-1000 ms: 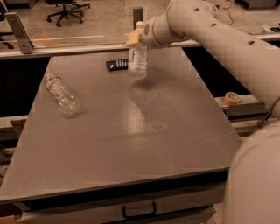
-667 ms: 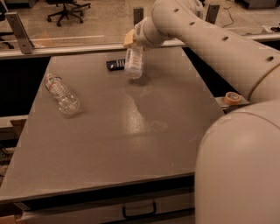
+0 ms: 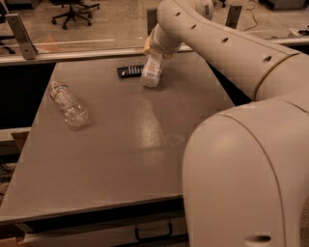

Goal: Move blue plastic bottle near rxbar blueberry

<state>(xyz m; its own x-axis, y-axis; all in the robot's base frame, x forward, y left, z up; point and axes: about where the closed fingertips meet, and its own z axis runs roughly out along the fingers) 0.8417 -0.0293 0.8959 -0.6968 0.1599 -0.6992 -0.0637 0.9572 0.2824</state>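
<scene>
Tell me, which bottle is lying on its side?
The small crinkled bottle at left; the blue plastic bottle is held tilted by the gripper at the far edge.

1. A robotics lab in an office space: a big cream arm [image 3: 217, 43] reaches over a grey surface [image 3: 120, 159], its claw [image 3: 154, 47] above the far edge.
2. A wheeled chair [image 3: 72, 10] stands on the bare floor [image 3: 111, 24] behind.
3. A cable [image 3: 252, 18] trails there.

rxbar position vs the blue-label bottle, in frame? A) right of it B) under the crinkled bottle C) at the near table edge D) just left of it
D: the rxbar blueberry lies just left of the blue plastic bottle, which the gripper holds tilted by its top near the far edge of the table.
</scene>
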